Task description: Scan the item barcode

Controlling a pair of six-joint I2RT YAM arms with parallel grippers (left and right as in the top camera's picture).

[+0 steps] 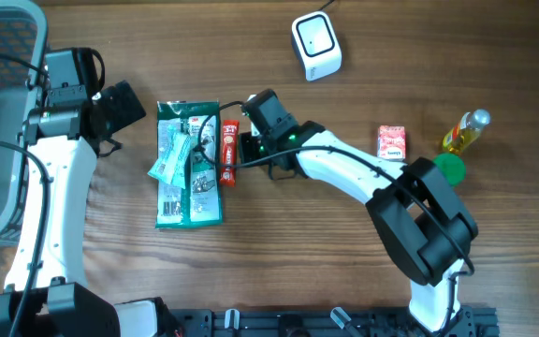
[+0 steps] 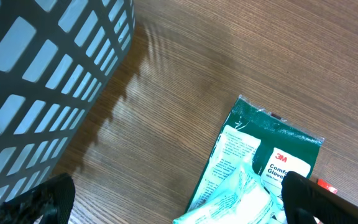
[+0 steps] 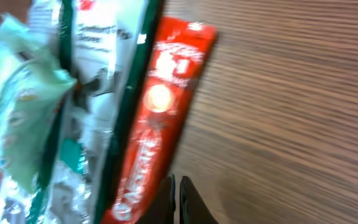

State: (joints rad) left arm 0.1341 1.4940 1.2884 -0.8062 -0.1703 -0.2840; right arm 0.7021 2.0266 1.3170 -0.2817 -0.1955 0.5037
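Arrangement on a wooden table. The right gripper, at centre frame, has its fingers pressed fully together just beside the red snack stick; no wrapper shows between them. The stick lies along the right edge of a green 3M glove pack. The left gripper, upper left, stands wide open and empty. A white barcode scanner sits at top, well apart.

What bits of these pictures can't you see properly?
- Red snack packet: right wrist view is blurred, so no barcode or lettering reads.
- Right end effector: shut, but overhead the arm covers it; a grip on the packet is unclear.
- Basket: cut off by the overhead picture's left edge.
- Bottle: label too small overhead.
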